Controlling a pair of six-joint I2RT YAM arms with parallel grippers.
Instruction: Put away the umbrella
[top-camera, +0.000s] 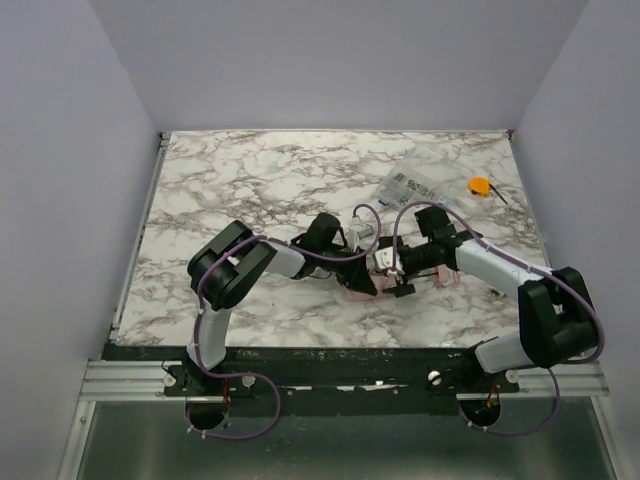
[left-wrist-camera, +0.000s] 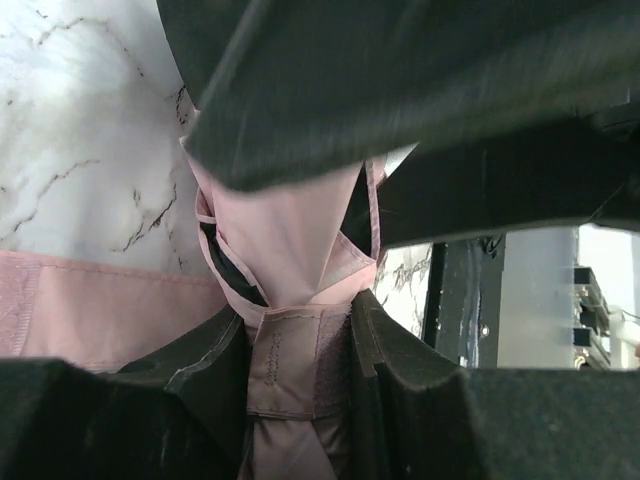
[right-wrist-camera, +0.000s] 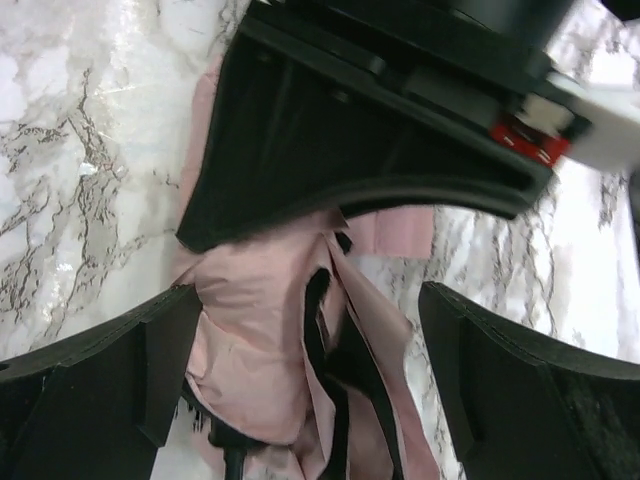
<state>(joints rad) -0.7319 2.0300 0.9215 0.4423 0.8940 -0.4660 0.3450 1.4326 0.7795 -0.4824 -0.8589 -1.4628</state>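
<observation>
Left gripper (top-camera: 358, 268): reaches in toward the table's middle; clamps the pink strap (left-wrist-camera: 298, 372), with fingers (left-wrist-camera: 205, 375) pressed against both sides of the stitched tab.
Umbrella (right-wrist-camera: 255, 370): lies on the marble table (top-camera: 220, 180) near its centre, directly under both wrists; collapsed but loose, with pale pink fabric bunched and dark ribs showing between the pleats.
Right gripper (right-wrist-camera: 310, 345): hangs just above the canopy with jaws spread wide, straddling the fabric and holding nothing.
Clear packet (top-camera: 414, 186): sits toward the far right of the table, well apart from the umbrella.
Orange item (top-camera: 480, 186): rests just right of the packet; too small to identify.
Step in hand: probably gathering the canopy and securing it with the strap, judging by the pinch on the tab and the open jaws over the fabric.
Progress: looks partway; pleats not bundled, strap not fastened.
Next move: calls for lowering the right jaws around the loose pleats and squeezing them in toward the shaft, while keeping tension on the strap, ready for wrapping round.
Risk: could snag a rib or lose thin fabric from the pinch.
</observation>
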